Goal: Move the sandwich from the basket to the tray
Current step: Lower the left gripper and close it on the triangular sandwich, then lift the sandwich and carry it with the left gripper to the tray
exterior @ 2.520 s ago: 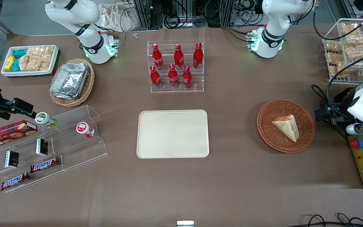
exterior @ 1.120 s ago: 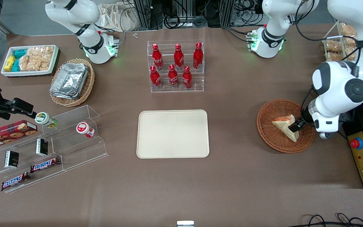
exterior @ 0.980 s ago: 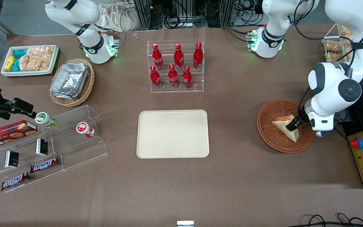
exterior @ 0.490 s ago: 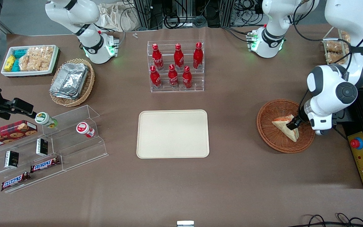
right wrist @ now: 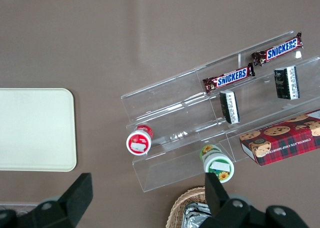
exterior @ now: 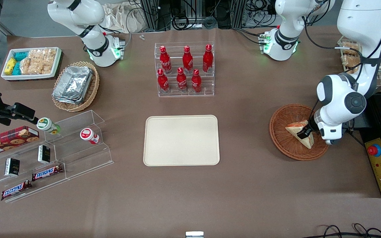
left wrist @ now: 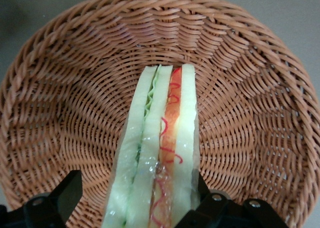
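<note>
Sandwich (left wrist: 157, 153) stood on edge in the round wicker basket (left wrist: 65, 98), one of each, and your claw (left wrist: 132, 208) straddled it, spread and not yet clenched, one finger (left wrist: 65, 195) clear of the bread, the other touching or nearly so. I judged that closing off-centre could tip the wedge or squash the soft bread and squeeze out filling. One cream tray (exterior: 181, 139), bare, lay on the surface well away from the claw, toward the parked arm's end.
</note>
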Controlling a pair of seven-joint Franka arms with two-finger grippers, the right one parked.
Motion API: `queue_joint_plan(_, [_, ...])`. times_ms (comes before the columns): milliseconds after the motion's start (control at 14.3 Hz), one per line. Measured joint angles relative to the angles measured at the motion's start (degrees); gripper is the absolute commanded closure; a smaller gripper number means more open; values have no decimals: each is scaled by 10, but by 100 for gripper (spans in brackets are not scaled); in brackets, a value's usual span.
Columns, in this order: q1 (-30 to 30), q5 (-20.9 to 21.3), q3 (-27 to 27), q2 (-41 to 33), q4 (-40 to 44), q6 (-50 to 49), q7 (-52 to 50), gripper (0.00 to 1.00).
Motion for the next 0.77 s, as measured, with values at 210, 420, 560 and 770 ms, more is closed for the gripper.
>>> queue_joint_plan(210, [-1, 0, -1, 3, 9, 4, -37, 100])
queue_joint_plan(420, [-2, 0, -4, 3, 33, 5, -89, 100])
queue_joint_plan(560, [-2, 0, -5, 1, 55, -3, -100, 100])
queue_joint_plan(770, [-2, 0, -8, -13, 114, -91, -103, 100])
